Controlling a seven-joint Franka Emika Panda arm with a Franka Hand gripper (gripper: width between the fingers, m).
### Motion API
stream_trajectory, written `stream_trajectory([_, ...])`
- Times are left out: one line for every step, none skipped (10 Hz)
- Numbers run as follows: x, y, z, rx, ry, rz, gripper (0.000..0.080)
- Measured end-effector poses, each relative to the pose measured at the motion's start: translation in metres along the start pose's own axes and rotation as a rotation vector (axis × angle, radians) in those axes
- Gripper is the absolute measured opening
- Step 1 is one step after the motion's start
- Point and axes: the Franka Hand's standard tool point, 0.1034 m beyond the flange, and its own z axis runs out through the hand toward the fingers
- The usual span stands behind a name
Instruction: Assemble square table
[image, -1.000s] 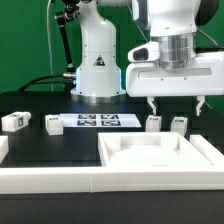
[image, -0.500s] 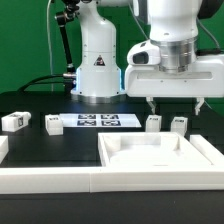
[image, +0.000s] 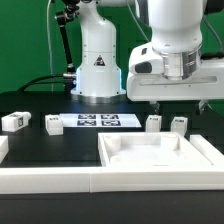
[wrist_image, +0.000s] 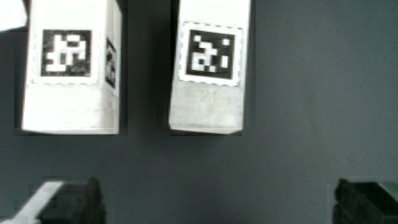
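The square table's white tray-like top (image: 160, 150) lies on the black table at the exterior view's right. Four small white tagged legs lie behind it: two to the left (image: 14, 121) (image: 52, 124) and two to the right (image: 151, 123) (image: 179, 124). My gripper (image: 175, 106) hangs open just behind the two right legs and holds nothing. In the wrist view those two legs (wrist_image: 71, 65) (wrist_image: 214, 72) lie side by side, tags up, ahead of my open gripper (wrist_image: 219, 200). Its dark fingertips (wrist_image: 68, 200) stand far apart over bare table.
The marker board (image: 100, 121) lies flat between the two pairs of legs. A long white border wall (image: 70, 183) runs along the front edge. The robot base (image: 97, 65) stands at the back, before a green curtain.
The gripper's hand has turned a little behind the two right legs. The jaws stay open, and no part has moved.
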Motion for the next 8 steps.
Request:
stream_trajectory([-0.001, -0.001, 0.001, -0.006, -0.072, 0.0, 0.0649])
stream_trajectory([-0.001, -0.004, 0.003, -0.011, -0.136, -0.003, 0.0649])
stream_trajectory([0.002, -0.007, 0.003, -0.01, -0.159, -0.005, 0.0649])
stream_trajectory([-0.003, -0.004, 0.006, -0.019, -0.226, -0.008, 0.0649])
stream_trajectory([-0.004, 0.003, 0.009, -0.029, -0.317, -0.008, 0.0649])
stream_trajectory([0.001, 0.003, 0.011, -0.032, -0.38, -0.007, 0.0649])
stream_trajectory([-0.001, 0.002, 0.013, -0.038, -0.437, -0.01, 0.0649])
stream_trajectory([-0.003, 0.002, 0.015, -0.046, -0.512, -0.015, 0.0649])
